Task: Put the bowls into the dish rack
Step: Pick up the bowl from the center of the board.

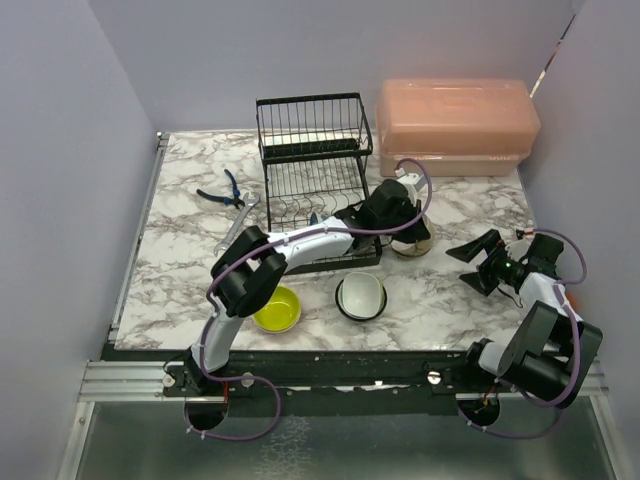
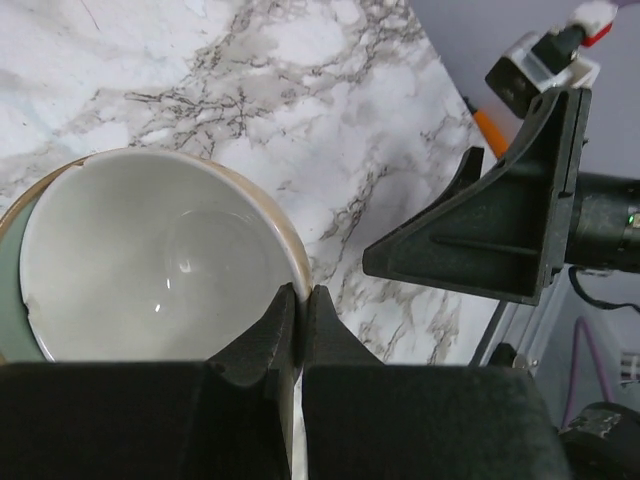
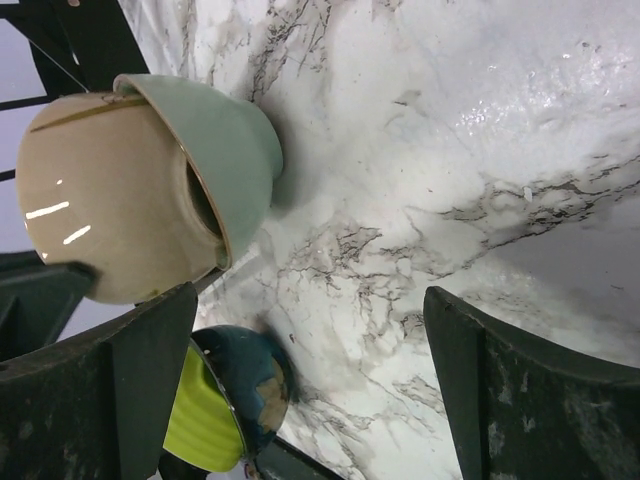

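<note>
Top external view: a marble table [image 1: 180,270] fills the frame, with the black wire dish rack [image 1: 312,185] standing at its back centre and a pink lidded box [image 1: 455,120] just beside it on the right. The left arm [image 1: 300,240] reaches across the front of the rack to the rack's right front corner. There the left gripper [image 2: 298,295] is clenched on the near rim of a beige bowl [image 3: 105,190]. The left wrist view shows its two fingers pressed together over that rim, above the bowl's white inside. From the right wrist view, the beige bowl sits tilted inside a pale green bowl [image 3: 235,150], whose foot rests on the marble beside the rack, outside it. The right gripper [image 1: 460,266] hangs near the table's right edge, its jaws spread wide and grasping nothing, apart from the nested pair and pointed toward it. Three more bowls stand on the table in front of the rack, near the front edge: a lime-green bowl [image 1: 361,296] with a pale inside nested in a dark bowl, and to its left a yellow-green bowl [image 1: 277,309] partly under the left arm. Blue-handled pliers [image 1: 222,190] lie on the marble left of the rack
</note>
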`<state>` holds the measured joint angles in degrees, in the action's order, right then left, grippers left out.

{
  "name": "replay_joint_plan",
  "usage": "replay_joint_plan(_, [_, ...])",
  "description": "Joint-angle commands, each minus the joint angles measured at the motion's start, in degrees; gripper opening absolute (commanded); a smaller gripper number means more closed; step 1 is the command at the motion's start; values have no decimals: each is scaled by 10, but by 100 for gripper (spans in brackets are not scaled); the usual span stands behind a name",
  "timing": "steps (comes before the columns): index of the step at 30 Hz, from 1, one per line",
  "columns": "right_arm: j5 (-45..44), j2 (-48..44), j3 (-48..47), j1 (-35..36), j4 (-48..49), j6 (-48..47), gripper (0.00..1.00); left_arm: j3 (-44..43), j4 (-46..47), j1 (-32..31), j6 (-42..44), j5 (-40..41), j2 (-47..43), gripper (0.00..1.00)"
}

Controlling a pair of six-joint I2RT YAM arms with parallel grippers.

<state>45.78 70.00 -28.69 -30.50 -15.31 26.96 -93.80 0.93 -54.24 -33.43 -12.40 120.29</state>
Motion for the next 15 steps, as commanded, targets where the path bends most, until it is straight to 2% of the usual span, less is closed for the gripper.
replay_joint_plan(1, [18,-6,0,-5,12,-9,99,42,118,23,-72,-49,-32,1])
replay_joint_plan(3, [21,-6,1,-6,13,-9,99,42,119,29,-74,-49,-30,16])
replay_joint_plan(6, [24,-4,3,-5,15,-9,99,31,109,35,-69,-48,-21,29])
replay_joint_plan(15, [27,-2,3,-6,15,-10,99,-55,-48,30,45,-4,10,46])
